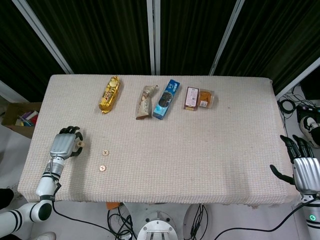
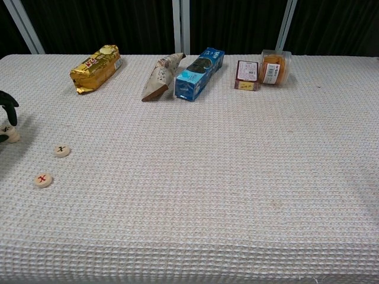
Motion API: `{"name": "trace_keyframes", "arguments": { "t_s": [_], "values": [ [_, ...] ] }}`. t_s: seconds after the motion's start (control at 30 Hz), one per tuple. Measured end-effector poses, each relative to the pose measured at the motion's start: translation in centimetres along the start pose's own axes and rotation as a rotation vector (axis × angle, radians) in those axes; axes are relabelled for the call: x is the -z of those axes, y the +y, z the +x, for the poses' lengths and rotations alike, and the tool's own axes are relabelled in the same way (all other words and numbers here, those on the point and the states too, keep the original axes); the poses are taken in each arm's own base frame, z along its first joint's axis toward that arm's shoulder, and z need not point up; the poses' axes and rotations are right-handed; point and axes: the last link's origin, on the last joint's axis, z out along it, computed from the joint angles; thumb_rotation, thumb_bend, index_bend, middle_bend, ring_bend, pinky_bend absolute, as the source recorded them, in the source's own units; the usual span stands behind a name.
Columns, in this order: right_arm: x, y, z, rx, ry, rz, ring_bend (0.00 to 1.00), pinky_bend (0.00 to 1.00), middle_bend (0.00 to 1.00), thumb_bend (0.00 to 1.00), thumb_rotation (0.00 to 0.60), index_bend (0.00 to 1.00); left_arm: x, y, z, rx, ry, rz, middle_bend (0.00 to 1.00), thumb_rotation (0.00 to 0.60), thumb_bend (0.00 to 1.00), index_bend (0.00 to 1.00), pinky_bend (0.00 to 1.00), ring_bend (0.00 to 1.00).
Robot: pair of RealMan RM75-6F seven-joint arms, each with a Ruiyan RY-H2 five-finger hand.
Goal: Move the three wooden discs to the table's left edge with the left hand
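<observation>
Discs, wooden, four: small, flat, light, rigid, best pinched by the rim; two, stacked, at the left hand's (image 1: 64, 143) curled fingers, hold uncertain, near counter's (image 1: 210, 150) left edge; black-marked disc (image 2: 61, 150) and red-marked disc (image 2: 42, 180) nearby.

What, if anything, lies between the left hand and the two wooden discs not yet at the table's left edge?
Nothing visible does. Bare cloth separates the left hand from the black-marked disc and the red-marked disc. The other two discs are at the hand's fingertips. The snack packets lie along the far edge.
</observation>
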Motion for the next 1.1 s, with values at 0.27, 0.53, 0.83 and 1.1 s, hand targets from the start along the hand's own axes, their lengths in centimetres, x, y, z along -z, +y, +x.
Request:
{"name": "trace_keyframes", "arguments": {
  "t_s": [0.27, 0.53, 0.83, 1.1],
  "values": [
    [0.1, 0.1, 0.0, 0.0, 0.001, -0.002, 0.04, 0.12, 0.19, 0.15, 0.6, 0.11, 0.8, 1.3, 0.8, 0.004, 0.043, -0.051, 0.16, 0.6, 0.33, 0.41, 0.16, 0.11],
    [0.4, 0.2, -0.1, -0.003, -0.001, -0.004, 0.04, 0.12, 0.19, 0.15, 0.6, 0.11, 2.0, 6.0, 0.4, -0.041, 0.024, -0.24, 0.16, 0.6, 0.33, 0.41, 0.16, 0.11],
    [0.8, 0.7, 0.1, -0.008, 0.006, -0.017, 0.04, 0.12, 0.19, 0.15, 0.6, 0.11, 0.9, 8.5, -1.1, -0.096, -0.039, -0.266, 0.15, 0.6, 0.33, 0.41, 0.16, 0.11],
    [1.0, 1.1, -0.1, -0.017, 0.006, -0.024, 0.04, 0.12, 0.19, 0.15, 0.6, 0.11, 0.8, 8.6, -1.3, -0.086, -0.061, -0.252, 0.15, 0.6, 0.33, 0.44, 0.16, 0.11]
  ]
}}
